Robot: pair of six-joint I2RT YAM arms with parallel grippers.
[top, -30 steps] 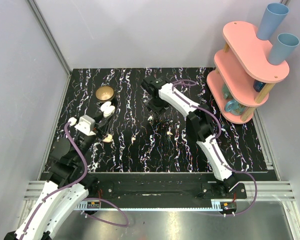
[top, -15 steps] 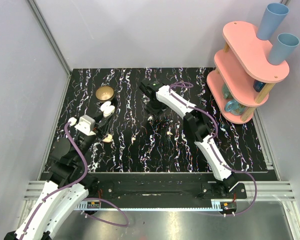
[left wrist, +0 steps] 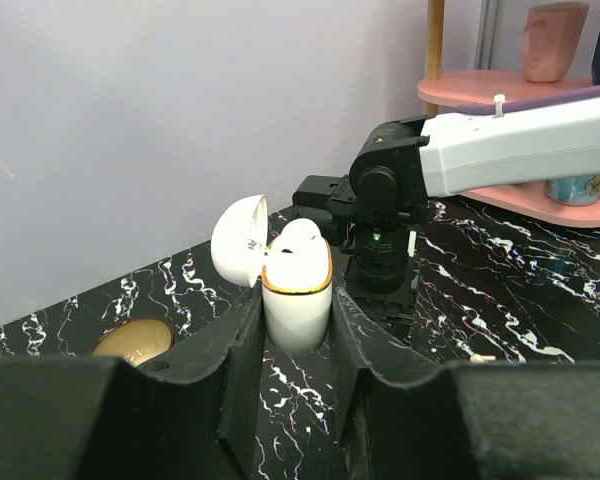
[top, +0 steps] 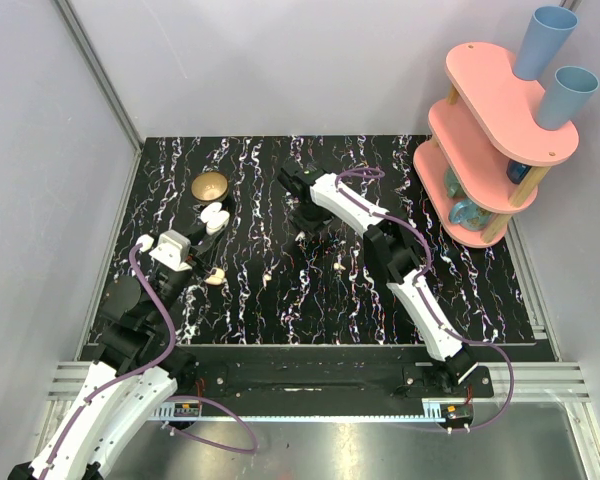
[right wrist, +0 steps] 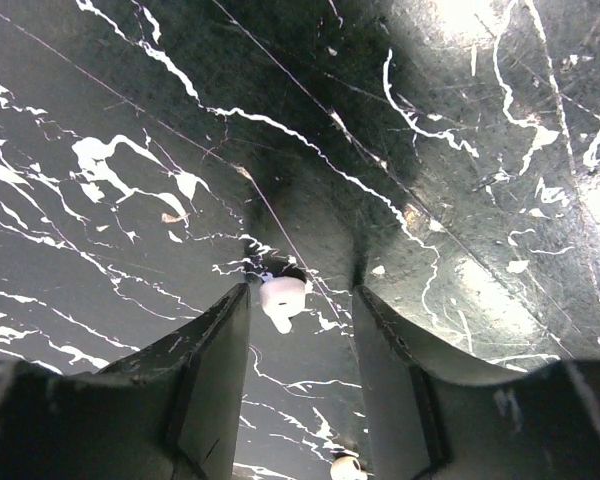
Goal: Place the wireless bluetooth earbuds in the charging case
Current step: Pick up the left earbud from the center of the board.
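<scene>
Earbud [right wrist: 282,296] now between narrowing right fingers [right wrist: 216,360], perhaps touching.

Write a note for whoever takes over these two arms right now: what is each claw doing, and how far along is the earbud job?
Left gripper: shut on the charging case, upright, lid open.
Right gripper: open, fingers either side of an earbud lying on the black marbled table; not gripped yet.
Done: case open and held. A white rounded shape shows at its rim, perhaps a seated bud; cannot tell.
Left: grip that earbud, carry it to the case, seat it. Other small pale pieces lie on the table, too small to identify.
</scene>
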